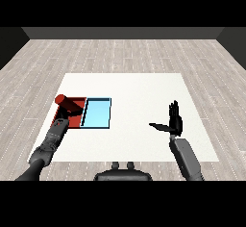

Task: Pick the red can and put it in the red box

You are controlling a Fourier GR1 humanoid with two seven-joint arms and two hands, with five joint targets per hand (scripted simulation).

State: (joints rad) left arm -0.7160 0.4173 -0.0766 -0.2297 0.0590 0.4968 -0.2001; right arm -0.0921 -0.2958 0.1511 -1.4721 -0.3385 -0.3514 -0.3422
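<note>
The red can (68,104) is held tilted over the red tray (74,121) near the desk's (139,91) left edge; the left robot hand (59,123), holding it, is unclear; the right robot hand (174,120) is spread.

A white desk (139,84) carries a red tray (77,120) and a light blue tray (97,114), side by side and touching, near the desk's left edge. A red can (68,104) is held tilted over the red tray by the left hand, its round end toward the far left corner. The left hand (61,123) sits at the red tray just below the can; its fingers cannot be made out. The right hand (174,121) hovers well apart on the right, fingers straight and upright, thumb stretched leftward.
</note>
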